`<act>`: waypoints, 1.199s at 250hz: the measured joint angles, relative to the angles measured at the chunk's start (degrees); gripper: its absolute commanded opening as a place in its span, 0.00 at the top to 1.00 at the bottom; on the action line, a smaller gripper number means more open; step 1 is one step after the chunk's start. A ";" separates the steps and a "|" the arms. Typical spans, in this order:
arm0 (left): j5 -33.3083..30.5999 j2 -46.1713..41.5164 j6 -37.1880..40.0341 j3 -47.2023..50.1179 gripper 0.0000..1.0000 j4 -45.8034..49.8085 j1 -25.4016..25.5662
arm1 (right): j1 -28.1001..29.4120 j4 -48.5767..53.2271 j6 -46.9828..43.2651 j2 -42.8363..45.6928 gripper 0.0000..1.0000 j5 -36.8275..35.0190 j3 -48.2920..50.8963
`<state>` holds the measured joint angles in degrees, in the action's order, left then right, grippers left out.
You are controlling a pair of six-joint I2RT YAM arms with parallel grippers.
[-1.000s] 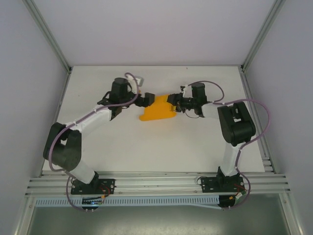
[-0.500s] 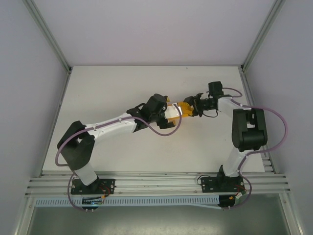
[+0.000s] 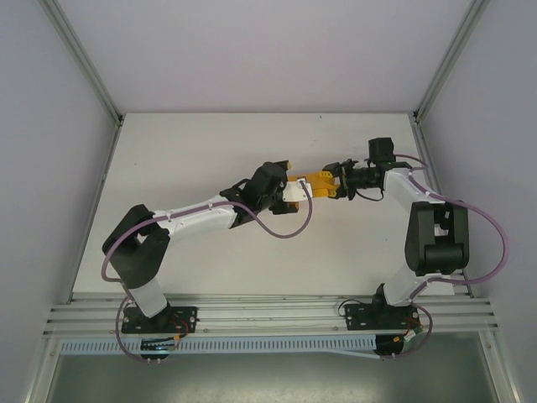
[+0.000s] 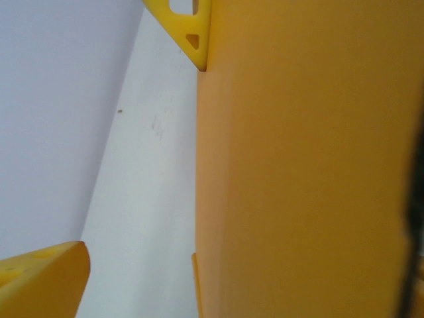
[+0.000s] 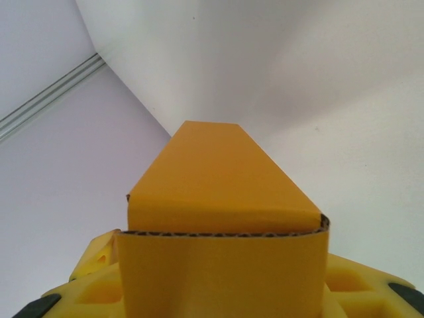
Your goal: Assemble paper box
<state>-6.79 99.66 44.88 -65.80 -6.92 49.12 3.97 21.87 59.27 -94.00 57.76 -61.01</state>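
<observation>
The paper box [image 3: 319, 180] is an orange-yellow folded card held above the table's middle, between the two grippers. My right gripper [image 3: 338, 181] is shut on its right end. In the right wrist view the card [image 5: 218, 199] sits between the yellow fingers [image 5: 93, 265], its corrugated edge facing the camera. My left gripper [image 3: 289, 189] is at the card's left end. In the left wrist view the card [image 4: 311, 165] covers the right side. One yellow fingertip [image 4: 189, 30] meets its edge and the other stands well away from it, so the jaws are open.
The white table [image 3: 185, 143] lies below, bounded by grey walls and aluminium frame posts [image 3: 84, 59]. A rail [image 3: 268, 315] runs along the near edge by the arm bases. The left arm's purple cable [image 3: 289, 227] hangs under its wrist.
A second ago the card lay flat and wide on the table. It is now a narrow folded shape, shifted right with the right gripper. The left arm has stretched out after it.
</observation>
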 measured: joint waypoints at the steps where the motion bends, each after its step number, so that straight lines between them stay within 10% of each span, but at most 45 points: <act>1: 0.02 0.00 0.20 0.04 0.16 -0.11 0.02 | -0.02 0.00 0.09 0.00 0.76 0.04 0.00; 98: 3.13 -1.05 0.33 0.94 0.60 1.03 0.04 | -0.28 -5.90 6.97 1.88 0.70 1.88 2.67; 144: 3.23 -2.89 1.57 0.63 0.70 2.67 0.11 | -0.22 -4.98 6.36 3.37 0.42 4.02 2.67; 160: 3.21 -3.98 1.57 0.87 0.72 2.64 0.00 | -0.09 -4.90 5.95 4.79 0.01 5.42 2.64; 211: 4.50 -7.32 0.92 1.05 0.74 6.25 -0.96 | -2.73 -2.93 0.61 10.93 0.01 1.16 2.51; 300: 14.64 -6.99 -2.97 -8.37 0.75 33.18 -6.86 | -7.15 -7.26 -30.49 31.58 0.01 -28.96 8.07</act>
<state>7.86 92.66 41.91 -74.17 26.26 42.26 -3.18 14.61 28.77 -62.41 28.80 -52.95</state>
